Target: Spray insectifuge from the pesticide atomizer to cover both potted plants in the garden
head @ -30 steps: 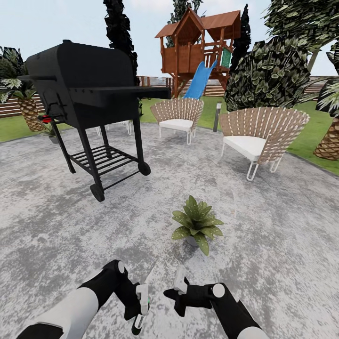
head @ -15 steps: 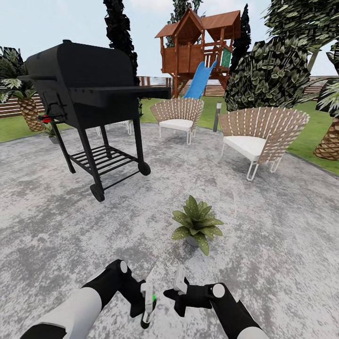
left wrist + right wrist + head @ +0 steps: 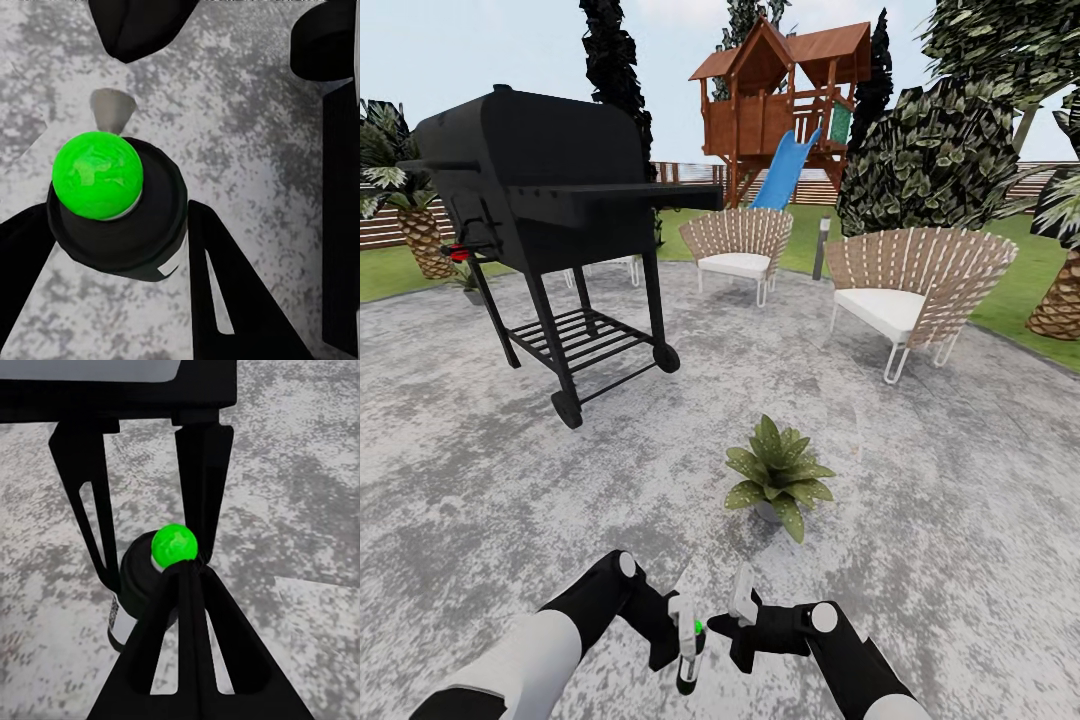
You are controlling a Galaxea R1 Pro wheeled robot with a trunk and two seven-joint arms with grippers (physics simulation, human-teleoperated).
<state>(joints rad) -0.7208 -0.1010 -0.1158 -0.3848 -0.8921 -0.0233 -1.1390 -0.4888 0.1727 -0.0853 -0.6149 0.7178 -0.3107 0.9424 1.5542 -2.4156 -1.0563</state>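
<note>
Over the last second the left gripper [image 3: 686, 640] moves rightward across the head view, closing on the right gripper [image 3: 732, 612]; patio [image 3: 920, 520], grill [image 3: 540, 190] and chairs [image 3: 905, 290] keep their places. The pesticide atomizer [image 3: 688, 655], its tip glowing green [image 3: 97, 175], sits clamped between the left gripper's fingers [image 3: 225, 300], bottle body hanging downward. The right gripper's fingers [image 3: 184, 615] lie closed together, close to the atomizer's top. Both forearms reach forward, low over the paving. One potted plant [image 3: 778, 475] stands just ahead of the grippers.
</note>
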